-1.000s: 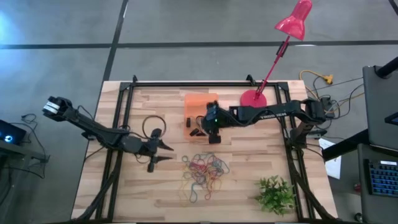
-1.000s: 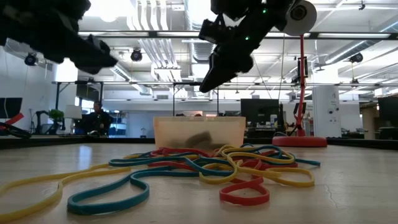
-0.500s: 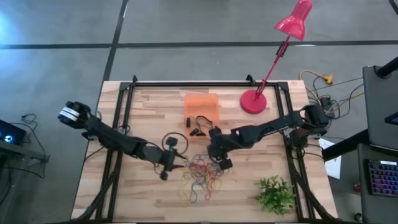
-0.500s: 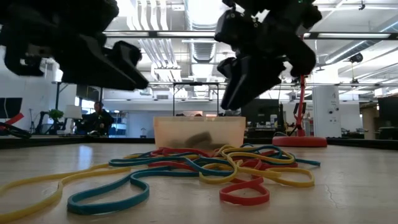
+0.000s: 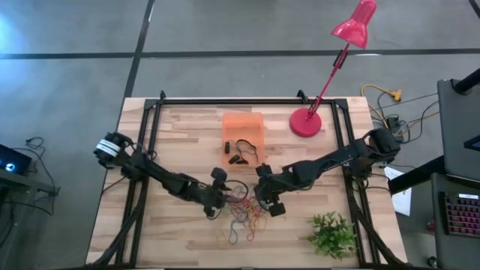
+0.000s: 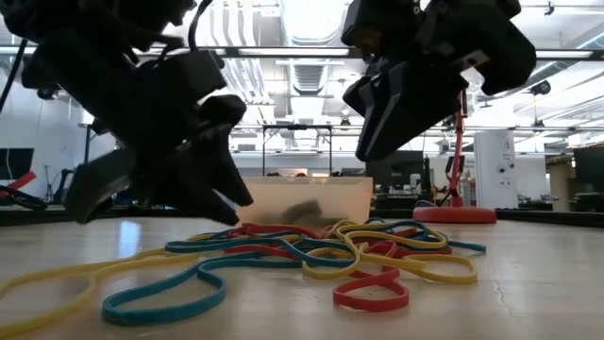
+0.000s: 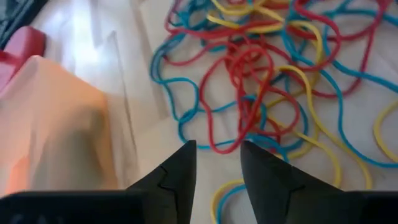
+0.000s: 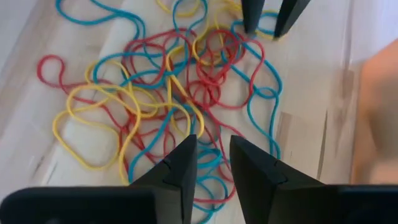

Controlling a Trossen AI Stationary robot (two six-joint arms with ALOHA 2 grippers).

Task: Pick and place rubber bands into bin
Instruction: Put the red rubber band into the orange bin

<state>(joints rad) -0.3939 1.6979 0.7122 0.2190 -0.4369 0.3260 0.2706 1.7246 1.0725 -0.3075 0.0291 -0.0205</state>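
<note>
Thin glossy rubber bands [image 5: 244,210] in red, yellow and blue lie tangled on the pale wood-plank counter [image 5: 172,131], near of the translucent orange bin [image 5: 242,129]. The left gripper [image 5: 218,204] and right gripper [image 5: 264,201] flank the pile, jaws narrowly parted, holding nothing. The wrist views show that gap. Bare planks surround the pile.

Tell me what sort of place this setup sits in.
Probably a robotics lab or workshop in a large open industrial hall: exposed ceiling ducts, a concrete floor around the wooden table, and a workstation keyboard alongside.
</note>
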